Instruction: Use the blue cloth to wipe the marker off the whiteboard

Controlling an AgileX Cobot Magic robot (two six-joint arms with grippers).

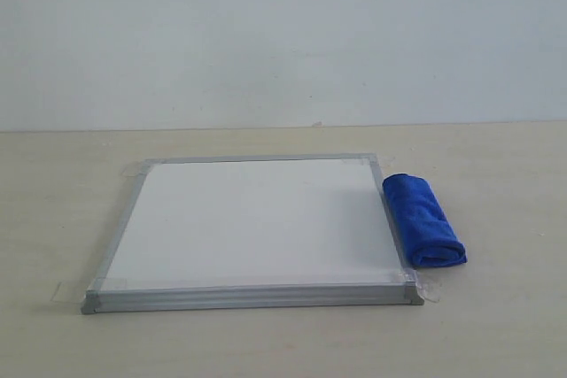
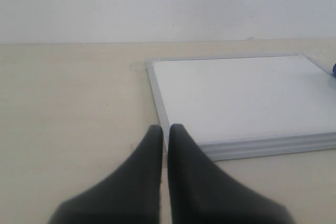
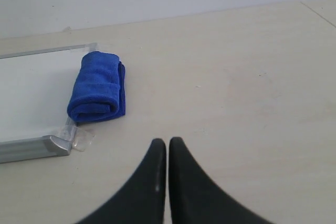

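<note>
The whiteboard [image 1: 257, 223] lies flat on the table, silver-framed, with tape tabs at its corners; it also shows in the left wrist view [image 2: 241, 98] and partly in the right wrist view [image 3: 26, 98]. No red marker strokes show on its white surface in any view. The blue cloth [image 1: 422, 219], a rolled fluffy bundle, lies against the board's right edge, and shows in the right wrist view [image 3: 97, 86]. My left gripper [image 2: 165, 127] is shut and empty, near a front corner of the board. My right gripper [image 3: 167, 141] is shut and empty, over bare table, apart from the cloth. Neither gripper appears in the exterior view.
The beige table [image 1: 496, 325] spreads around the board on all sides. A pale wall [image 1: 283, 33] stands behind the table's far edge. A clear tape tab [image 3: 81, 139] sticks out at the board's near corner by the cloth.
</note>
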